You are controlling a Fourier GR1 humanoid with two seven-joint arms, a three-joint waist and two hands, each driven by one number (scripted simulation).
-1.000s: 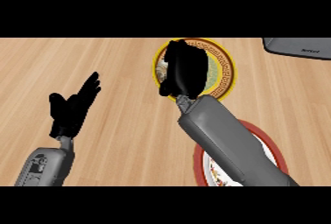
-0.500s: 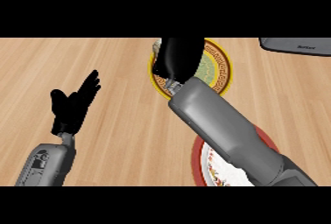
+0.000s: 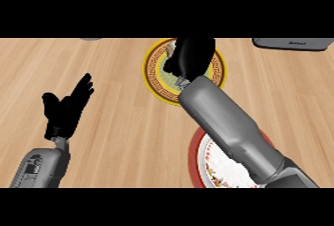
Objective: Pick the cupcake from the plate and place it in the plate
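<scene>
Black right robot hand [image 3: 189, 57] over round yellow-rimmed plate [image 3: 153, 73].

Kitchen or dining setting — light wood-grain table [image 3: 124, 132], two patterned plates: yellow-rimmed [image 3: 151, 75], red-rimmed [image 3: 194, 154] — grey appliance [image 3: 290, 43] at top edge.

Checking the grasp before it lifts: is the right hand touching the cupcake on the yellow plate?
Cannot tell. In the head view the right hand covers the middle of the yellow plate, and the cupcake itself is partly hidden beneath it.
</scene>
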